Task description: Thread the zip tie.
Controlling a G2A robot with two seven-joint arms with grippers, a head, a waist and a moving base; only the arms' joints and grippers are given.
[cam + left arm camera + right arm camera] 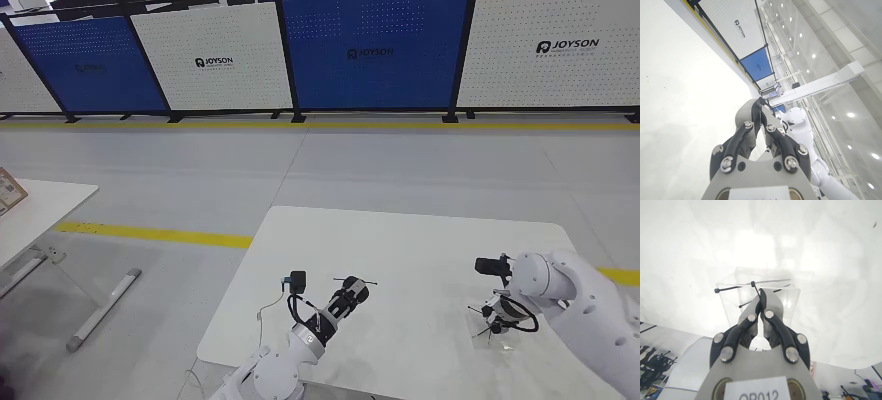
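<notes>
The main risk sits at the right end effector [759, 295]. Its fingers are pressed shut on the strap of one black zip tie [755, 288], close behind the head, and the hold looks thin and right at the tips, so the tie could pivot or slip out on a lift. That tie lies crossed with the other ties [727, 289] in the clear box [789, 311]. A pull may therefore drag a neighbour up with it, or tip the light-looking box, which stands toward the near right corner of the worktop [400, 250]. Threading itself is likely to be fussy: the tail has to meet a very small slot in the head, and a strap this limp would probably wander off line if held far from its end. The left end effector [761, 103] hangs above the worktop toward its near edge, well apart from the box, with its fingers closed together. A small dark sliver shows at its tips, but I cannot tell whether that is a tie or part of the pad, so a second grasp could find it already occupied. The held tie is slim, black and flexible, with a small square head just beyond the fingertips over the box's open top; its tail end is hidden behind the fingers.
</notes>
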